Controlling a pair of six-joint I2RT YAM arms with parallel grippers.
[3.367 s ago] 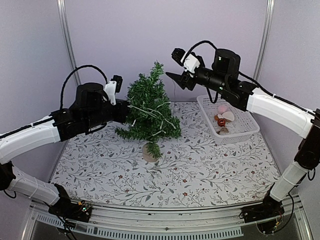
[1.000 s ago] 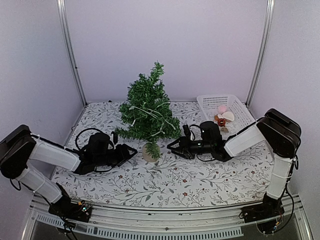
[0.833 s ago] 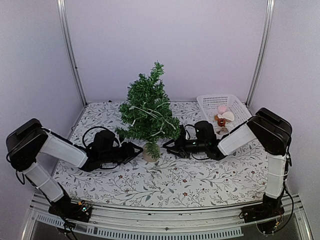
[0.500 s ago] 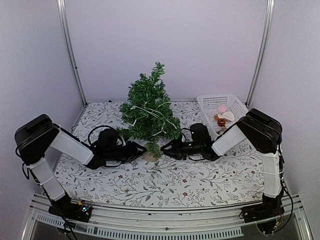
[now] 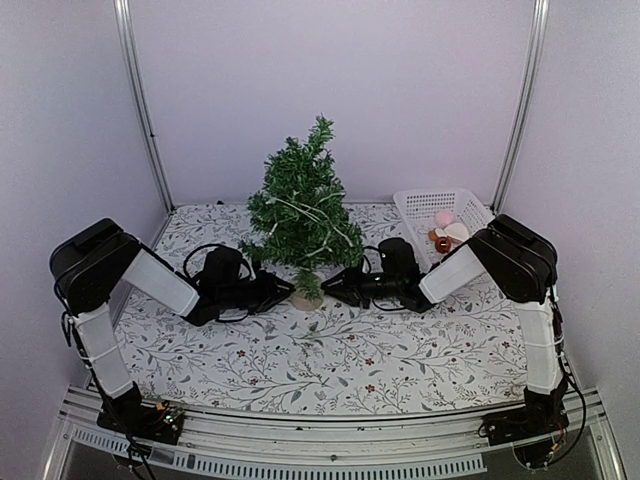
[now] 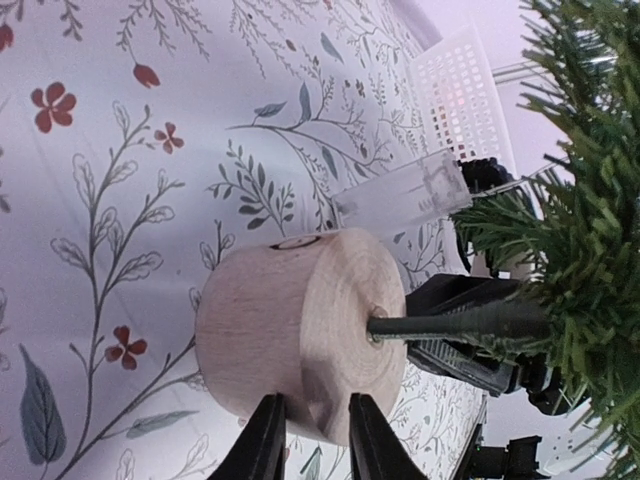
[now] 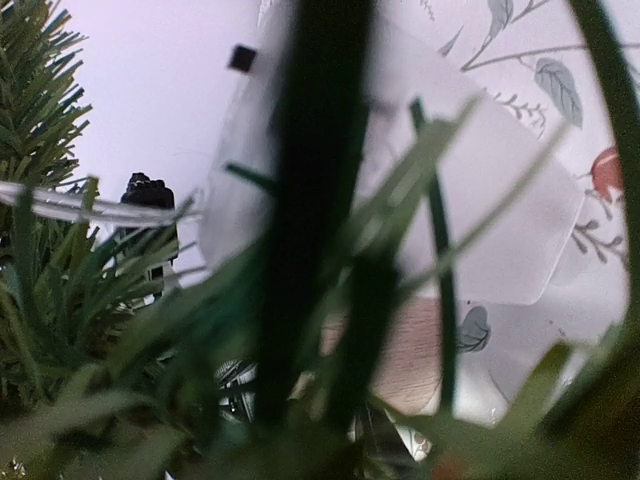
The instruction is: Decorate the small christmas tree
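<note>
Nearest you, both arms lie folded low over the flowered table (image 5: 340, 350), each reaching in toward the foot of the small christmas tree (image 5: 303, 205) from its own side.

The left gripper (image 5: 284, 292) comes in from the left. In its wrist view the 2 fingers (image 6: 262, 440) stand narrow, their tips at the near edge of the round wooden stump (image 6: 300, 340), with only a slim gap between them. You cannot tell whether they have bitten on the wood or only rest against it.

The right gripper (image 5: 333, 284) sits narrow just beside the stump on the opposite side. Its own camera is buried in needles, so whether it is holding anything cannot be told.

The tree stands upright on its stump in the middle of the table, between the 2 grippers. A clear plastic piece (image 6: 400, 195) on the right gripper shows just behind the stump.

A pale strand (image 5: 300, 208) winds across the branches, so 1 layer of decoration looks to be in place.

Farther back on the right, well apart from the tree, the white basket (image 5: 440, 192) holds a few ornaments (image 5: 445, 230): pink, reddish-brown and pale ones. No ornament shows on the branches.

So by my reading you are early to midway: the strand is on and every ornament has yet to be hung. Both arms look busy with the tree's base, probably to steady or shift it, not with decorating as such.
</note>
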